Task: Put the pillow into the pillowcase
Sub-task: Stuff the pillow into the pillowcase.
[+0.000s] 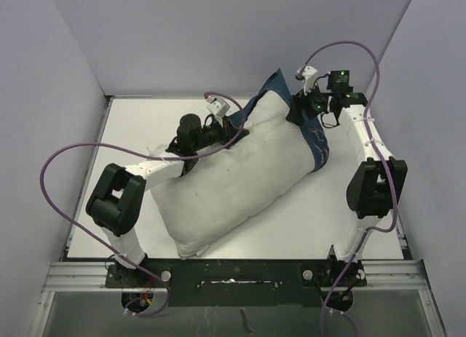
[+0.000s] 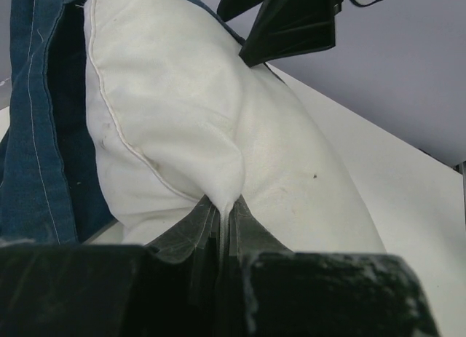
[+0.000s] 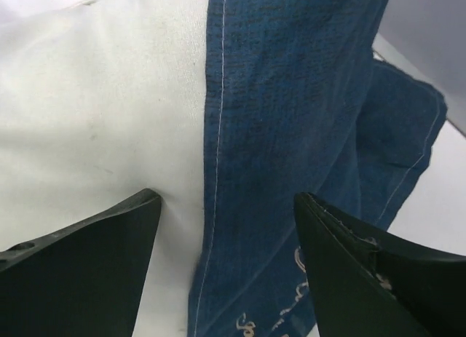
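Observation:
The white pillow (image 1: pixel 233 177) lies slantwise across the table, its far end inside the navy pillowcase (image 1: pixel 316 142). My left gripper (image 1: pixel 234 135) is at the pillow's left edge, shut on a pinched fold of the pillow (image 2: pixel 189 119), just beside the pillowcase (image 2: pixel 36 140) opening. My right gripper (image 1: pixel 304 110) hovers over the far right end. In the right wrist view my right gripper (image 3: pixel 226 197) is open. Its two fingers straddle the stitched hem where the pillowcase (image 3: pixel 291 97) overlaps the pillow (image 3: pixel 95 97). Nothing is clamped between them.
The white table (image 1: pixel 320 220) is walled by grey panels on the left, back and right. Purple cables (image 1: pixel 65 162) loop off both arms. A metal rail (image 1: pixel 233 271) carries the arm bases at the near edge.

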`<action>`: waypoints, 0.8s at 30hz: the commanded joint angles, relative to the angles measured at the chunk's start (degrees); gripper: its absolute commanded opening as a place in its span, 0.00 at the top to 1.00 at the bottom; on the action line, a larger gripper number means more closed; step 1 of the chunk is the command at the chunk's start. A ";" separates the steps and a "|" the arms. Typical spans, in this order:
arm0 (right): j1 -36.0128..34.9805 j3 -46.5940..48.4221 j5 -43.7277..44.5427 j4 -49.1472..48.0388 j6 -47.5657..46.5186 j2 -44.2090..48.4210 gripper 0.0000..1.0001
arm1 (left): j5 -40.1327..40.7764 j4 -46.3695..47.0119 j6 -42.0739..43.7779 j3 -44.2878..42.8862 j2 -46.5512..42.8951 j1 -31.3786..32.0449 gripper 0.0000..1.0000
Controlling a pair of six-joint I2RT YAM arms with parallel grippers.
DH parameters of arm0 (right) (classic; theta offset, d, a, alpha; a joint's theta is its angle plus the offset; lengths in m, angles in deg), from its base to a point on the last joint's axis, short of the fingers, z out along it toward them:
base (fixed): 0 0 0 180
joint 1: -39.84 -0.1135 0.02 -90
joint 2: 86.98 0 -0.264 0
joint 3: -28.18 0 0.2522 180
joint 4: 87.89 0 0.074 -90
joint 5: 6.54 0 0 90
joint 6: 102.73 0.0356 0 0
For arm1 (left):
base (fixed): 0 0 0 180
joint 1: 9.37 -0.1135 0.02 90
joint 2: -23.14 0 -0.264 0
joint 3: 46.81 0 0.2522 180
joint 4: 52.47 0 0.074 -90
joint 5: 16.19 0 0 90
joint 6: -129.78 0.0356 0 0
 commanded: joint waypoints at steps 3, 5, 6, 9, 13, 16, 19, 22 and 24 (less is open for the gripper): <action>-3.38 3.42 12.03 -4.83 -1.54 -1.47 0.47 | -0.60 1.89 -0.24 -0.01 -3.19 1.00 1.00; -3.98 3.98 14.06 -4.74 -2.49 -1.39 0.67 | -0.41 1.53 0.04 0.21 -3.53 1.05 1.00; -4.26 4.16 14.85 -4.65 -3.25 -1.18 0.73 | -0.36 1.35 0.26 0.30 -3.60 1.05 1.00; -4.86 4.34 16.15 -4.34 -5.18 -0.37 0.85 | -0.40 0.86 0.91 0.19 -3.76 0.98 1.00; -4.88 4.07 17.16 -4.27 -6.49 -0.41 0.93 | -1.40 -0.09 1.68 -0.66 -3.33 0.96 1.00; -4.79 4.89 16.86 -3.88 -7.24 -0.83 0.98 | -2.77 -1.13 2.35 -1.24 -3.22 0.96 1.00; -4.82 7.52 14.83 -3.18 -7.87 -1.46 0.98 | -4.76 -3.18 3.64 -1.90 -3.13 0.96 1.00; -5.11 10.29 15.28 -4.05 -8.60 -2.90 0.87 | -8.15 -4.59 4.71 -2.32 -2.97 0.97 1.00; -5.69 12.05 16.81 -5.47 -9.82 -4.61 0.77 | -9.82 -4.62 4.75 -2.32 -2.94 1.02 1.00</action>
